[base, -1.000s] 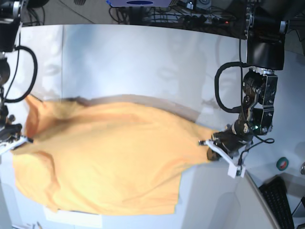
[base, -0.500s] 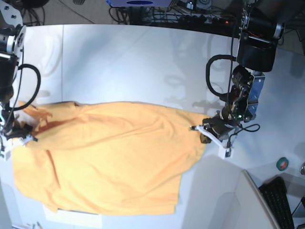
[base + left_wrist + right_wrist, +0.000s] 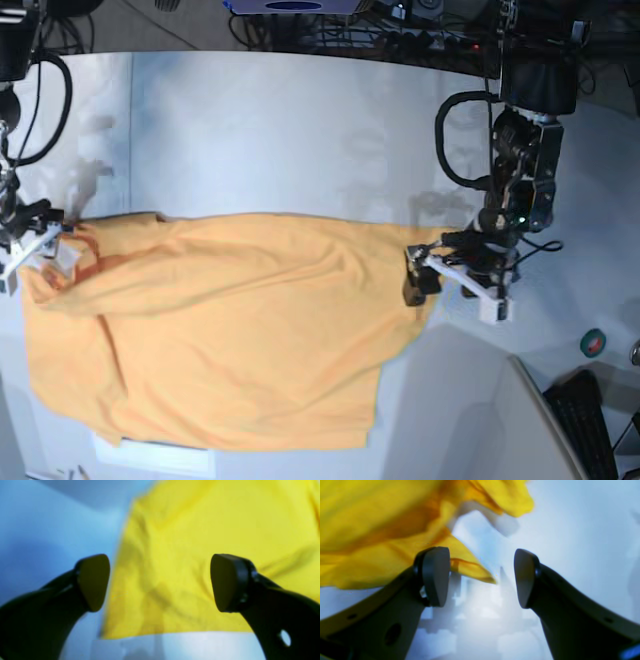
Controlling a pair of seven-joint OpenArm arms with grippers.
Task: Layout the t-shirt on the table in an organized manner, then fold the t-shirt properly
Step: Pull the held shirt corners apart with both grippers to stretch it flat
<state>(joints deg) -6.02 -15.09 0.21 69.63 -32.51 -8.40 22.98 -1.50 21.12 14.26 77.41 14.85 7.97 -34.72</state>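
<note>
T-shirt (image 3: 230, 320) cloth, orange-yellow, lies spread across the near half of the table (image 3: 300, 120), rumpled, with long creases running across it and its lower hem near the table's front edge.

At the left of the base view sits my right gripper (image 3: 38, 243), at the shirt's bunched corner. From the right wrist view my fingers (image 3: 436, 576) stand wide apart with nothing between them; a pointed fold of the shirt (image 3: 382, 530) reaches just behind the left pad, and pale tabletop (image 3: 570, 530) shows through the gap.

At the right of the base view, my left gripper (image 3: 455, 280) rests at the shirt's other end. In the left wrist view its fingers (image 3: 93, 581) are spread wide as well, gripping nothing; the yellow fabric (image 3: 200, 542) lies flat beneath and beyond them, its edge crossing between the pads, bare table (image 3: 50, 517) to the side.
</note>
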